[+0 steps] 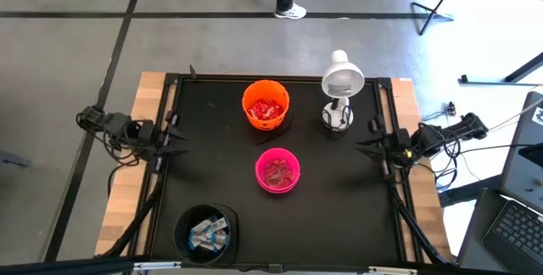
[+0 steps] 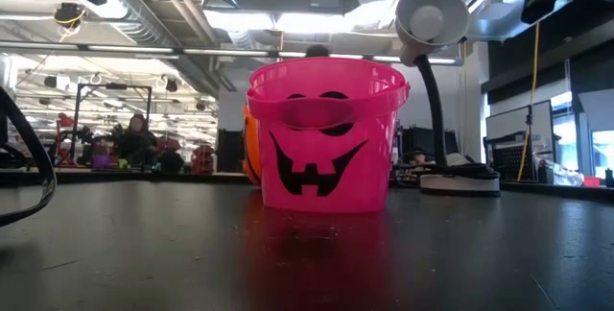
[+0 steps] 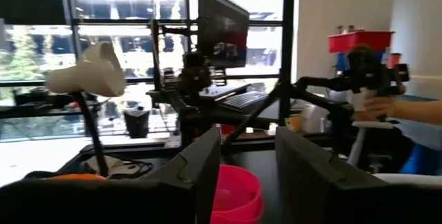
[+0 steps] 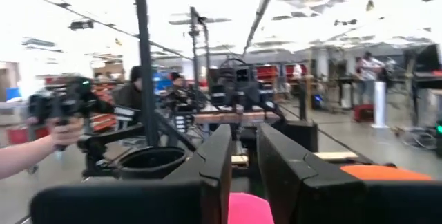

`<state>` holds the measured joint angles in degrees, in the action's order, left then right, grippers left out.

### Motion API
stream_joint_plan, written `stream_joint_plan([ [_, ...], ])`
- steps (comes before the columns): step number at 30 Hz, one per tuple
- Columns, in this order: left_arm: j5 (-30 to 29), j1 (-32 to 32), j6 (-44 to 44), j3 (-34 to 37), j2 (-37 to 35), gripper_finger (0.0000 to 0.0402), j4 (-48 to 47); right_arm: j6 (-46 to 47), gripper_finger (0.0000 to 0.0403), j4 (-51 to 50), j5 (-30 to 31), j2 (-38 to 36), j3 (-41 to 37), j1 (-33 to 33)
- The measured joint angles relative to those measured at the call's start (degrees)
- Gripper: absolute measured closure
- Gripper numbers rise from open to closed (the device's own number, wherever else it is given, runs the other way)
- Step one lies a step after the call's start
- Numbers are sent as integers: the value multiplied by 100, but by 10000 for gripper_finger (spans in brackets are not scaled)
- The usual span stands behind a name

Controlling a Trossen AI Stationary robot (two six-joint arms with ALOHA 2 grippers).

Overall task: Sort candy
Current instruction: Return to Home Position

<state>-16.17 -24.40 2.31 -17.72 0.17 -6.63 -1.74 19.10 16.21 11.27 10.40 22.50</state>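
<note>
Candy [image 1: 265,109] lay sorted in three buckets [image 1: 257,171], two mid-table and the black one at the front left corner, well apart from the left gripper [image 1: 181,137] and right gripper [image 1: 363,146], both parted, empty

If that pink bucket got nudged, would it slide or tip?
Probably slides: the pink bucket looks like thin plastic holding only a little candy, on a smooth black tabletop. It narrows toward its base, so a push near the rim might tip it.

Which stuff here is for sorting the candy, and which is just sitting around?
For the job: red candy, orange bowl, pinkish candy, pink bowl, silvery candy, black bowl; left gripper and right gripper, at the table's side edges.
Just sitting around: lamp, laptop.
</note>
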Motion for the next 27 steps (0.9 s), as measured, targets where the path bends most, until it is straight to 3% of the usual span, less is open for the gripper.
stream_joint_plan([
  [7, -250, 89, 139, -7, 1, 282, 4, -113, 385, -1179, -145, -1123, -84, -2],
  [9, -235, 152, 136, -9, 1, 286, 11, -255, 398, -1201, -51, -1112, -47, -2],
  [18, -218, 544, 172, -17, 1, 300, 96, -746, 387, -1262, 367, -1114, 34, -13],
  [27, 542, 894, 16, -18, 1, 354, 132, -270, 386, -1291, 356, -1112, -223, -13],
])
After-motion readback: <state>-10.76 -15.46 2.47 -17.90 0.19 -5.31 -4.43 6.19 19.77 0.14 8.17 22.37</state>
